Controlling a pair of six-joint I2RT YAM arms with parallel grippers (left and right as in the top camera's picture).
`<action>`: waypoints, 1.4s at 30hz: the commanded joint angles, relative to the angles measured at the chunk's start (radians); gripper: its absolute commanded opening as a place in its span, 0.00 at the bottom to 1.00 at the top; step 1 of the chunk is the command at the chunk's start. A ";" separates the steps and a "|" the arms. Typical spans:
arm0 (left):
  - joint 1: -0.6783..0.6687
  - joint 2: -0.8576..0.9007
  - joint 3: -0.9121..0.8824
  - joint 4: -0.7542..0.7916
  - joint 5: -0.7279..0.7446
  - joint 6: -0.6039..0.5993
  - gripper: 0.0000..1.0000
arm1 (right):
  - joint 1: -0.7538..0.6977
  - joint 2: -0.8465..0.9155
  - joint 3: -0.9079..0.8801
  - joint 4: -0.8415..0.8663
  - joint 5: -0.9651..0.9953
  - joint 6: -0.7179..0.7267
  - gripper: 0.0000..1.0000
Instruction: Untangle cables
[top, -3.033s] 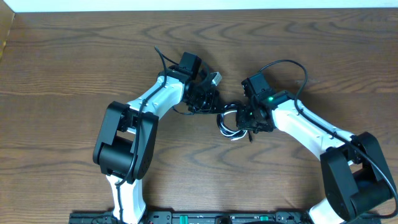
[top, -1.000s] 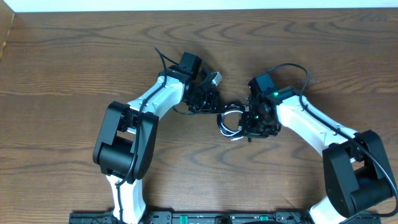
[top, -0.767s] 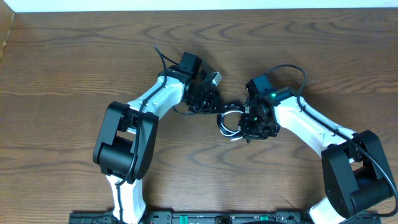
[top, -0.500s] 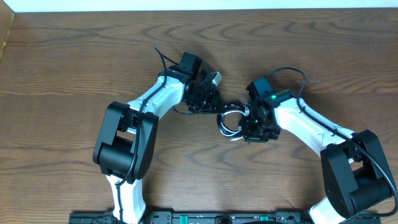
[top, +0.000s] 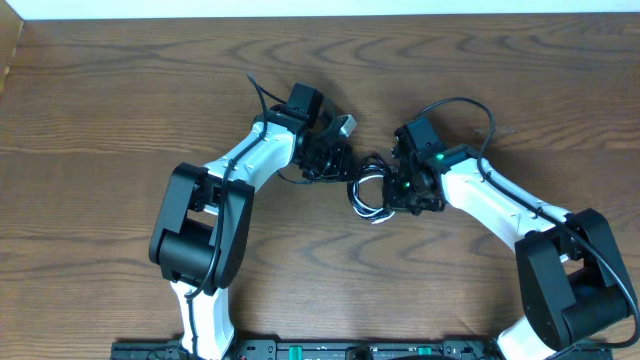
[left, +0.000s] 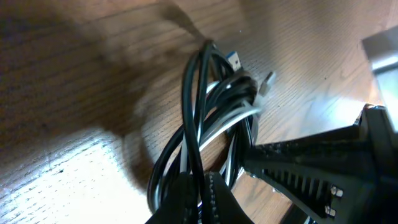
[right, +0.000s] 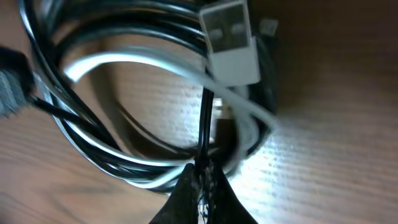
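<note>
Overhead, we see the cables (top: 368, 196) as one small knot near the middle of the table (top: 110, 110). It is caught between the left gripper (top: 336, 163) on its far-left side and the right gripper (top: 400, 190) on its right. The arms crowd in so closely that the bundle is half hidden from above.

From the left wrist, the claw's fingers are pressed together on strands of the black cable (left: 191, 106), low in the coil. From the right wrist, the other claw is likewise pinched tight on a single black strand running up through the loop. We judge this to be the pulling-apart step, with little freed yet.

The black cable winds round in several glossy loops. The white cable (right: 106, 62) threads through them and seems to end in a white flat plug (right: 231, 38) lying across the coil. A blue-tipped plug (left: 234, 60) and a small pale plug (left: 267, 79) poke out at the far end.

Next, we think the arms should draw apart slowly, left and right, so the white cable slips out of the loops rather than cinching tighter. One claw may need to let go and take the white cable instead.
</note>
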 joint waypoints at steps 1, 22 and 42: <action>-0.002 0.002 -0.010 -0.002 0.017 -0.005 0.08 | 0.010 -0.015 -0.002 0.034 0.013 0.042 0.01; -0.003 0.002 -0.010 -0.002 0.018 -0.005 0.08 | 0.022 0.010 -0.002 0.111 0.096 0.145 0.01; -0.002 0.002 -0.010 -0.021 0.491 0.285 0.08 | 0.018 0.013 -0.002 0.129 0.095 0.145 0.27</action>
